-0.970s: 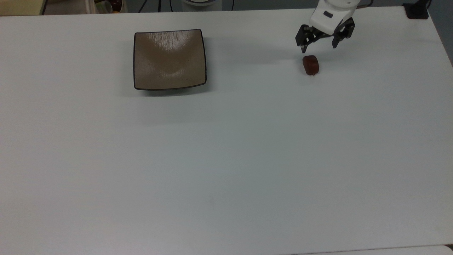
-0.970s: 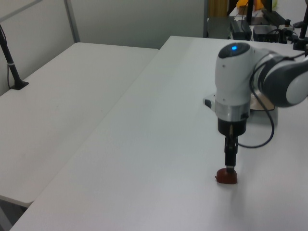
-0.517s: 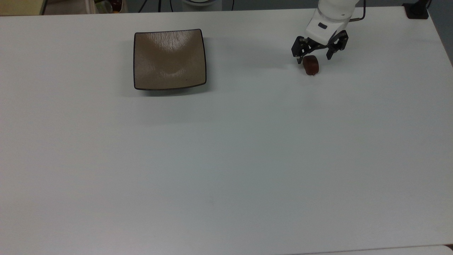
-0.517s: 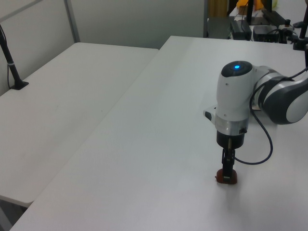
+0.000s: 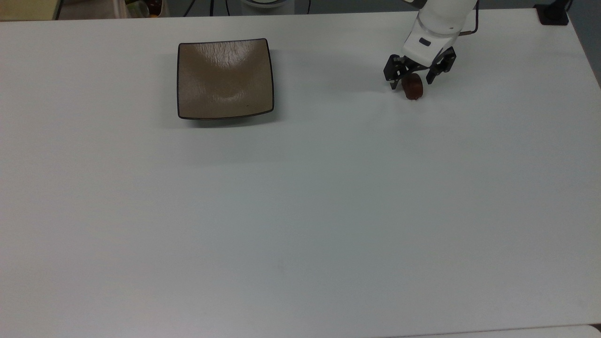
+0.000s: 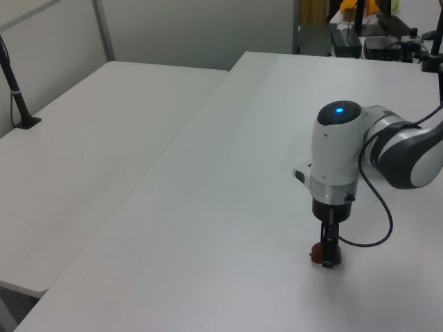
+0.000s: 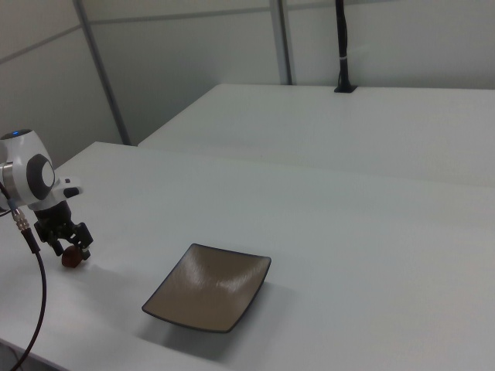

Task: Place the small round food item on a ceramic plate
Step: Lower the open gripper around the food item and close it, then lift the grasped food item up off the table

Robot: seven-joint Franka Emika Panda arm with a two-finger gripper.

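Reddish-brown glossy food lump [image 5: 413, 88] on the white table [image 5: 300, 211], well apart from the square tan ceramic plate [image 5: 224, 78] — black gripper [image 5: 409, 82] spread wide, apparently straddling it. Risk: off-centre closing squirts the lump sideways.

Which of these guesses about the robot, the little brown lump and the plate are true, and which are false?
1. The food item is lying on the ceramic plate. False: it sits on the white table, far off toward the top view's right.
2. The gripper is down at the food item, one finger on each side of it. True.
3. The plate has nothing on it. True.
4. The plate is round and white. False: it is square and tan, with a thin dark rim.
5. The gripper has lifted the food item clear of the table. False: in the left view the item rests on the tabletop.
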